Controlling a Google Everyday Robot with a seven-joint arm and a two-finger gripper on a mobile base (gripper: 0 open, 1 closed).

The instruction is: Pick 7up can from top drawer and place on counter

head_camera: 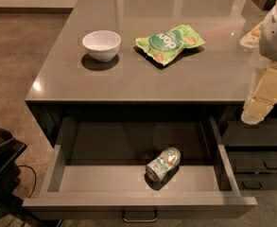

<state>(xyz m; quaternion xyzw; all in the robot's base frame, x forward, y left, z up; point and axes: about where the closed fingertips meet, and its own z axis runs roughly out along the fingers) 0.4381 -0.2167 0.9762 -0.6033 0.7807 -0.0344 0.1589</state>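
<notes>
The top drawer (57,167) is pulled open under the counter's front edge. The 7up can (163,164) lies on its side on the drawer floor, right of the middle, its end facing the front left. The counter (194,74) is a glossy grey-brown worktop above the drawer. My gripper (253,116) hangs at the right edge of the view on a white arm, its cream fingers pointing down well above the counter's height. It is up and to the right of the can, apart from it, and holds nothing I can see.
A white bowl (101,44) and a flat green snack bag (169,42) sit on the counter. Narrower handled drawers (263,164) are at the lower right. A dark object (1,155) stands on the floor at the left.
</notes>
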